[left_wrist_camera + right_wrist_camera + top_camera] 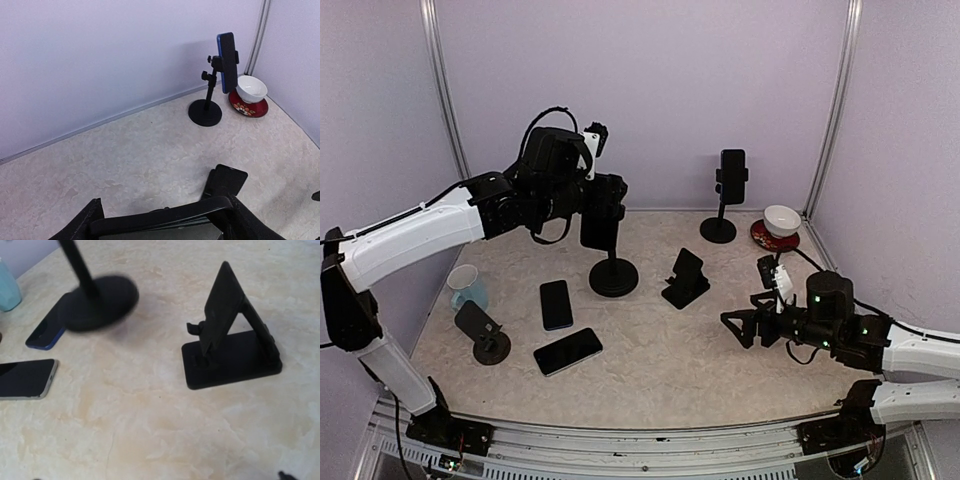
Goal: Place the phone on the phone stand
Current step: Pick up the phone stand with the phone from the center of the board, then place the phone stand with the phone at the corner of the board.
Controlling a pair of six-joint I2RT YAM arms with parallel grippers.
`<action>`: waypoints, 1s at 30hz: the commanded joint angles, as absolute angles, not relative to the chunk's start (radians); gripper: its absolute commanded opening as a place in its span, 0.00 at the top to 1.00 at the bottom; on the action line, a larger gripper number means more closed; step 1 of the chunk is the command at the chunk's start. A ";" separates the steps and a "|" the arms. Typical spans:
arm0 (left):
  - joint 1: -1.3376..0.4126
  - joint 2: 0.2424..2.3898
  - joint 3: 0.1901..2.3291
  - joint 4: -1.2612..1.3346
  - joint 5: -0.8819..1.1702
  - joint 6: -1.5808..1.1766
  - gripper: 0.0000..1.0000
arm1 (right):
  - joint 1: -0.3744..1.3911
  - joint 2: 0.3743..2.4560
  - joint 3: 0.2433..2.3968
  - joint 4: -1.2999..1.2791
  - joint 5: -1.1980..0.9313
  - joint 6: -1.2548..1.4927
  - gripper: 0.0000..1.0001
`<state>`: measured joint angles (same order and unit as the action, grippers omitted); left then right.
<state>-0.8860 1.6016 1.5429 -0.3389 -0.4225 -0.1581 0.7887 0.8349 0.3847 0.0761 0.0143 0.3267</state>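
Observation:
My left gripper (602,208) is shut on a dark phone (600,230) and holds it upright together with the black round-base stand (613,276), which is in the air with it. In the left wrist view the phone's top edge (160,219) spans between my two fingers (80,225). My right gripper (742,328) is open and empty, low over the table at the right, facing a black folding stand (684,278). That stand also shows in the right wrist view (227,345).
A tall stand holding a blue phone (732,172) is at the back, beside a white bowl (781,218) on a red saucer. Two phones (556,303) (568,350) lie flat at the left front. A small tilted stand (483,333) and a teal cup (466,286) are at the far left.

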 commanded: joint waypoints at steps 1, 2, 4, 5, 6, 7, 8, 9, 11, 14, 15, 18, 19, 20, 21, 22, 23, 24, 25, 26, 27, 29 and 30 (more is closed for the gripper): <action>-0.789 1.585 1.650 -0.259 -0.410 -0.100 0.43 | 0.777 0.838 0.352 0.136 -0.007 0.331 0.00; -0.770 1.588 1.662 -0.259 -0.399 -0.092 0.44 | 0.778 0.839 0.351 0.138 -0.011 0.331 0.00; -0.731 1.600 1.693 -0.260 -0.380 -0.073 0.43 | 0.778 0.841 0.348 0.143 -0.019 0.331 0.00; -0.712 1.607 1.708 -0.261 -0.369 -0.058 0.43 | 0.778 0.839 0.346 0.148 -0.022 0.330 0.00; -0.690 1.616 1.724 -0.263 -0.353 -0.047 0.43 | 0.778 0.838 0.344 0.151 -0.026 0.330 0.00; -0.668 1.627 1.742 -0.267 -0.329 -0.041 0.42 | 0.778 0.837 0.343 0.155 -0.032 0.332 0.00; -0.645 1.642 1.765 -0.278 -0.313 -0.035 0.42 | 0.778 0.837 0.340 0.161 -0.036 0.333 0.00; -0.624 1.657 1.791 -0.290 -0.305 -0.030 0.42 | 0.778 0.835 0.338 0.164 -0.041 0.333 0.00; -0.586 1.688 1.827 -0.306 -0.290 -0.014 0.42 | 0.778 0.834 0.335 0.168 -0.047 0.335 0.00; -0.530 1.720 1.856 -0.308 -0.264 0.006 0.42 | 0.777 0.827 0.331 0.166 -0.053 0.334 0.00; -0.510 1.730 1.863 -0.308 -0.254 0.011 0.42 | 0.778 0.822 0.330 0.165 -0.053 0.337 0.00; -0.451 1.757 1.884 -0.309 -0.218 0.025 0.42 | 0.777 0.803 0.325 0.158 -0.052 0.339 0.00; -0.434 1.769 1.892 -0.310 -0.205 0.028 0.42 | 0.777 0.795 0.324 0.152 -0.041 0.339 0.00; -0.422 1.778 1.900 -0.312 -0.197 0.032 0.42 | 0.777 0.786 0.321 0.145 -0.028 0.337 0.00; -0.410 1.788 1.909 -0.315 -0.190 0.038 0.42 | 0.778 0.780 0.320 0.138 -0.009 0.336 0.00; -0.400 1.797 1.919 -0.318 -0.188 0.048 0.42 | 0.778 0.771 0.317 0.132 0.007 0.337 0.00; -0.392 1.804 1.926 -0.319 -0.187 0.061 0.42 | 0.777 0.765 0.313 0.128 0.029 0.339 0.00; -0.384 1.811 1.932 -0.317 -0.185 0.074 0.41 | 0.778 0.756 0.306 0.126 0.043 0.340 0.00; -0.376 1.817 1.937 -0.315 -0.178 0.083 0.42 | 0.778 0.751 0.300 0.127 0.056 0.342 0.00; -0.364 1.822 1.942 -0.314 -0.170 0.089 0.42 | 0.778 0.746 0.295 0.126 0.061 0.344 0.00; -0.349 1.827 1.946 -0.309 -0.159 0.094 0.42 | 0.777 0.742 0.289 0.126 0.061 0.346 0.00; -0.327 1.835 1.947 -0.297 -0.132 0.105 0.41 | 0.778 0.736 0.278 0.126 0.093 0.355 0.00; -0.314 1.842 1.947 -0.290 -0.111 0.111 0.41 | 0.778 0.733 0.273 0.127 0.103 0.359 0.00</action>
